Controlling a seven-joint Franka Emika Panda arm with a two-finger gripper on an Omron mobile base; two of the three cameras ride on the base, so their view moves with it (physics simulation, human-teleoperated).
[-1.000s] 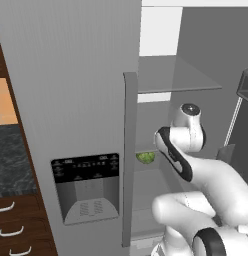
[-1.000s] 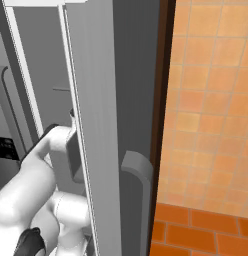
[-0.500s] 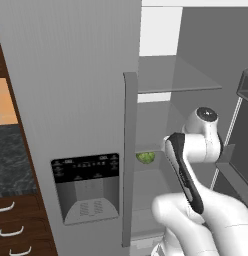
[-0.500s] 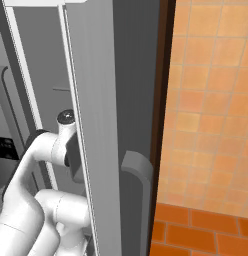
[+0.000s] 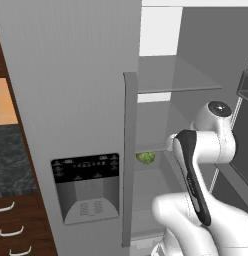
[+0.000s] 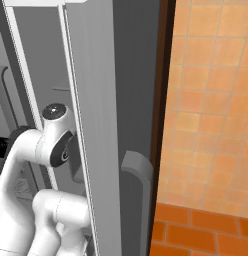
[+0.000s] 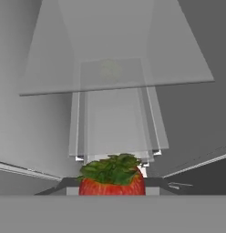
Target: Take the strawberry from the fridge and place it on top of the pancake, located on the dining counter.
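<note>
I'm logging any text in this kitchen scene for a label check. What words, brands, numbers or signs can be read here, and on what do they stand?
Small pale marks on the black dispenser panel of the fridge: too small and blurred to read.
No readable text on the strawberry, the green leafy ball, the glass shelves or the orange tiled wall.

Green leafy ball (image 5: 145, 158) sitting on a glass shelf, lower one, just right of a vertical steel handle. A second glass shelf (image 5: 176, 80) lying above it. Orange tiled wall (image 6: 211, 115) showing at right of right base view; brick-red floor tiles (image 6: 196, 232) lying below. Dark wood drawers (image 5: 16, 230) with pale handles standing under a black speckled bench (image 5: 11, 160) at far left.
</note>
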